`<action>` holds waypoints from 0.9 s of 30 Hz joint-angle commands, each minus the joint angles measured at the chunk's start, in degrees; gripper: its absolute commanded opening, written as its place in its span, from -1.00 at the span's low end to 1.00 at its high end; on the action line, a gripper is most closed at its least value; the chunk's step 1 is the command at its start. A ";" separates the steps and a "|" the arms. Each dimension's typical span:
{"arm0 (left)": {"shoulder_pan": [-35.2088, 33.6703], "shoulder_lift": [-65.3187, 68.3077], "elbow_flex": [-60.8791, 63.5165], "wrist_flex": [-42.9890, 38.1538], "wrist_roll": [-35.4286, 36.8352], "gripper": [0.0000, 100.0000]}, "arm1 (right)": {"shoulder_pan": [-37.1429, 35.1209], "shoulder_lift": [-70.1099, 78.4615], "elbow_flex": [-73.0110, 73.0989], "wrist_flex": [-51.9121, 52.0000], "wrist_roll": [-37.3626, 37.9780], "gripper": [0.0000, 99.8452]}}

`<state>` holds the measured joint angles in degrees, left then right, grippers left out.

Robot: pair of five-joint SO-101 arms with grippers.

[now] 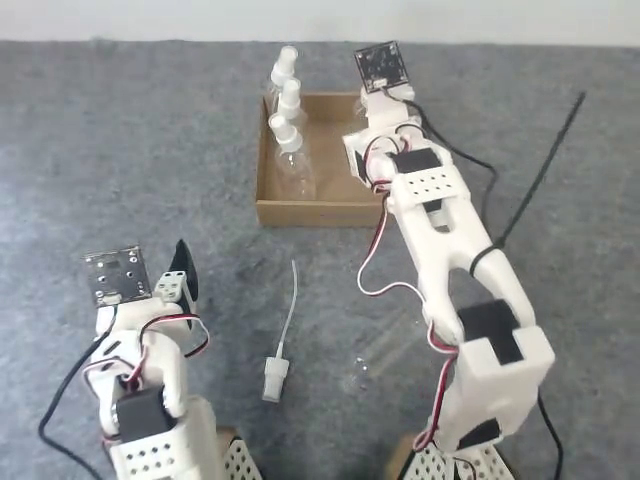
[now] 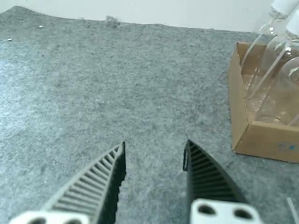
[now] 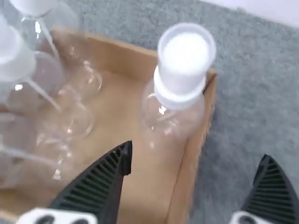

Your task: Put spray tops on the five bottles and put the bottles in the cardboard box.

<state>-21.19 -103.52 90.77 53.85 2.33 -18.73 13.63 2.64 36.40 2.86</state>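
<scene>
We find the left gripper low over the grey mat at the near left, well apart from the box. Its jaws are parted to a moderate gap with nothing between them.

To its right a loose spray top lies on the mat, its thin tube pointing towards the box.

Further back stands the cardboard box, open at the top. We count three bottles upright in a row along its left wall, each fitted with a white spray top. In the right wrist view a fourth bottle, also capped in white, stands upright in a corner of the box against the wall.

The right arm extends across the mat to the right side of the box. The right gripper hangs on the near side of the fourth bottle with its jaws spread wide, gripping nothing. We cannot tell whether the nearer jaw touches the bottle.
</scene>
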 commanded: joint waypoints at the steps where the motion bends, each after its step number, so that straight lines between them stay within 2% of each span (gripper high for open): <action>1: -0.09 -0.97 -0.40 0.26 0.62 -0.62 | 0.66 -7.25 -0.79 4.88 -0.26 -0.28; 27: -0.09 -0.97 0.13 -0.35 0.62 -0.62 | 0.40 -22.37 -0.70 40.48 0.00 -0.28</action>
<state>-21.19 -103.52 90.86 53.85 2.33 -18.73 -4.84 2.64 74.11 3.03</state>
